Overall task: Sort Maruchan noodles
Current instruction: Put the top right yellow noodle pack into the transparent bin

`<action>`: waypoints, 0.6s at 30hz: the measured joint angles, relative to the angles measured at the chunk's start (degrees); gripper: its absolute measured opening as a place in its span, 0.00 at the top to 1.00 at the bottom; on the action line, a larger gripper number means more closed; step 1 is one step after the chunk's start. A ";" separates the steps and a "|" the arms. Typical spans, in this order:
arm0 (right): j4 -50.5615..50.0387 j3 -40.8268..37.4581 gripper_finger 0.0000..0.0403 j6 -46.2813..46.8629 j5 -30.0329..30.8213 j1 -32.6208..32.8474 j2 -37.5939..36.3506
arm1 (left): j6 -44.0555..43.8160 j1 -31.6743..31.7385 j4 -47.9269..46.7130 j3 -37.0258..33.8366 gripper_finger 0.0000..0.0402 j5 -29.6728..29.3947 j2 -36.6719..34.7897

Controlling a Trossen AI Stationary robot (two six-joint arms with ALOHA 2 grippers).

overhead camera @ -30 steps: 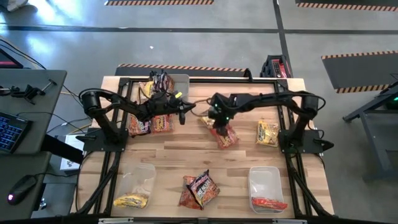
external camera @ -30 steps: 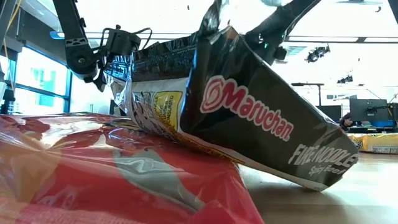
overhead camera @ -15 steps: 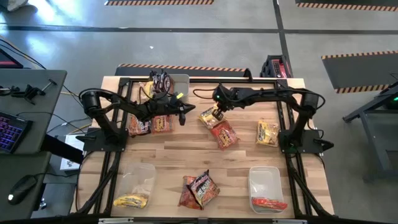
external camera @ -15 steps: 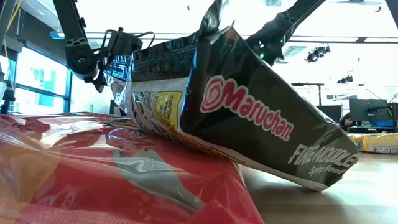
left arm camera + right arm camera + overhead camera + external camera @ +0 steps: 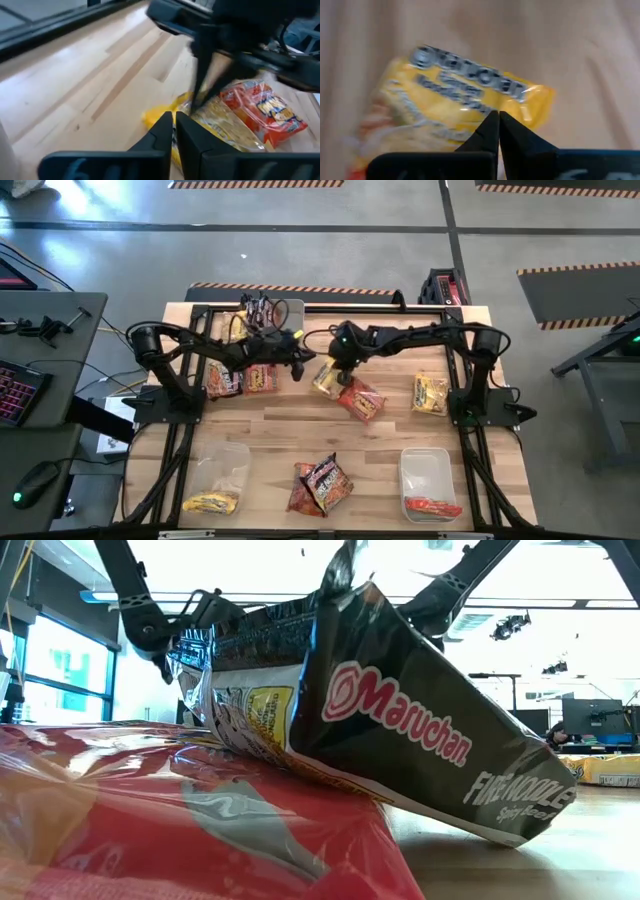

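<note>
Yellow crinkly plastic marks the noodle packet point(image 5: 327, 379) lying near the middle back of the wooden tabletop point(image 5: 400, 435), just beside a red-orange packet point(image 5: 362, 400). Over the last second the right gripper point(image 5: 343, 370) has swung from above the red-orange packet across to the yellow one; its jaws are pressed together, and the right wrist view shows no packet between them. The left gripper point(image 5: 296, 366) waits close by, jaws also clenched on nothing. The move suggests the yellow packet is the next one to be sorted, probably into the near-left clear bin point(image 5: 222, 472), which already holds a yellow packet.
</note>
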 joint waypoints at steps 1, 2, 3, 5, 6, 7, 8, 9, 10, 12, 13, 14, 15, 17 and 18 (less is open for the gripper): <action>0.74 0.00 1.00 -1.22 -1.63 0.42 0.00 | -0.96 0.00 -0.86 0.20 0.95 0.04 0.00; 1.45 0.00 1.00 -2.00 -2.69 0.83 -0.12 | -2.21 -0.09 -1.90 0.42 0.93 0.22 0.00; 1.74 0.00 1.00 -2.77 -3.07 1.32 -0.26 | -3.50 -0.16 -3.13 0.64 0.91 0.86 0.00; 2.01 0.00 1.00 -3.77 -3.01 2.19 -0.89 | -5.79 -0.40 -6.11 1.00 0.87 3.40 0.00; 1.74 0.00 1.00 -3.96 -2.46 2.57 -1.25 | -7.20 -0.68 -7.53 1.19 0.85 4.74 0.00; 2.21 0.00 1.00 -4.13 -1.60 2.98 -1.62 | -8.59 -1.02 -8.76 1.43 0.82 5.93 0.00; 1.76 0.00 1.00 -4.21 -0.74 3.32 -2.24 | -9.98 -1.44 -9.86 1.66 0.80 6.44 0.00; 1.30 0.00 1.00 -4.25 0.12 3.67 -2.79 | -11.39 -1.86 -11.09 1.88 0.77 6.56 0.00; 1.57 0.00 1.00 -4.30 0.95 4.04 -3.31 | -12.66 -2.23 -12.48 2.06 0.75 6.45 0.00; 1.28 0.00 1.00 -4.39 2.19 4.66 -4.34 | -14.99 -2.88 -15.19 2.63 0.70 6.39 0.00; 1.22 0.00 1.00 -4.40 2.61 4.94 -4.69 | -15.79 -3.20 -16.51 3.10 0.67 6.08 0.00; 1.19 0.00 1.00 -4.44 3.21 5.17 -4.91 | -15.99 -3.52 -18.03 3.54 0.65 5.50 0.00; 1.21 0.00 1.00 -4.78 3.52 5.37 -5.03 | -15.97 -3.93 -19.85 3.87 0.64 4.42 0.00; 0.71 0.00 1.00 -4.83 3.72 5.66 -5.09 | -15.57 -4.68 -22.91 4.31 0.61 2.59 0.00; 0.69 0.00 1.00 -4.83 3.75 5.75 -5.09 | -15.27 -4.97 -23.29 4.49 0.60 2.47 0.00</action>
